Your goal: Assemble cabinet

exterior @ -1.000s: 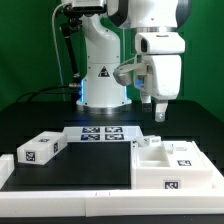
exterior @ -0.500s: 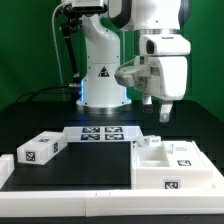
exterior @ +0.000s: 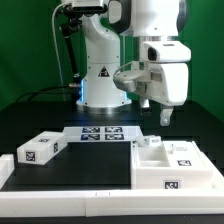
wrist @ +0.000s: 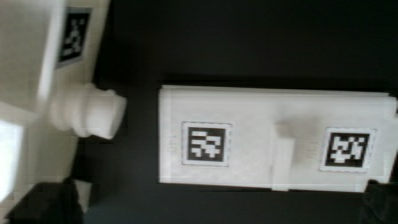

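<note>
The white cabinet body (exterior: 172,166), with square tags, stands on the black table at the exterior view's right. A smaller white tagged block (exterior: 40,150) lies at the exterior view's left. My gripper (exterior: 163,114) hangs in the air behind the cabinet body, touching nothing. In the wrist view a white block with two tags (wrist: 276,137) lies below my gripper (wrist: 217,210), beside a white part with a round knob (wrist: 93,110). The fingertips (wrist: 54,205) stand wide apart with nothing between them.
The marker board (exterior: 100,133) lies flat in front of the robot base. A low white border (exterior: 70,190) runs along the table's front edge. A black cable hangs by the arm at the back left.
My gripper has drifted a little toward the exterior view's right and slightly lower, staying behind the cabinet body. The parts on the table have not moved.
</note>
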`<state>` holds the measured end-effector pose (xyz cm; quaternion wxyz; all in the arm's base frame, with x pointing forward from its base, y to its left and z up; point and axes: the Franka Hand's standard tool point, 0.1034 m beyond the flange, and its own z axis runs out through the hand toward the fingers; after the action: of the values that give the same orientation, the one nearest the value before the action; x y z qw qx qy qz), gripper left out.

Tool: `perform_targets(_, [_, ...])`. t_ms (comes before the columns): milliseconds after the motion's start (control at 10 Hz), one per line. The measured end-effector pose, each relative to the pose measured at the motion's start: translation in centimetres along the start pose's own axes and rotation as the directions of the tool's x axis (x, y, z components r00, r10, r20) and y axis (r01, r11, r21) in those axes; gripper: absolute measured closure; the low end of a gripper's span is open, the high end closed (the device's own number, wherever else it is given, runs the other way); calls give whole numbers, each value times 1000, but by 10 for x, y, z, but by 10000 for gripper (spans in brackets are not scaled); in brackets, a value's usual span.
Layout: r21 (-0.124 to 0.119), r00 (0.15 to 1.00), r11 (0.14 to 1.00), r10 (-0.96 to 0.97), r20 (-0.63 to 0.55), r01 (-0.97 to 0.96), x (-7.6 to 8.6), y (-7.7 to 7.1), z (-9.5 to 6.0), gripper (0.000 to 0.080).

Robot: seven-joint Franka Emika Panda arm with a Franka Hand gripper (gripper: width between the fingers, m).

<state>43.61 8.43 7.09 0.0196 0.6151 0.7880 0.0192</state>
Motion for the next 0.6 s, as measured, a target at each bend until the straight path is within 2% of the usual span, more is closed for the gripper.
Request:
perform_targets(200, [17, 1000, 1000, 3, -4, -3, 0, -8, 6, 2])
perform_targets(600, [54, 1000, 999, 8, -25, -7, 5, -20, 28, 2])
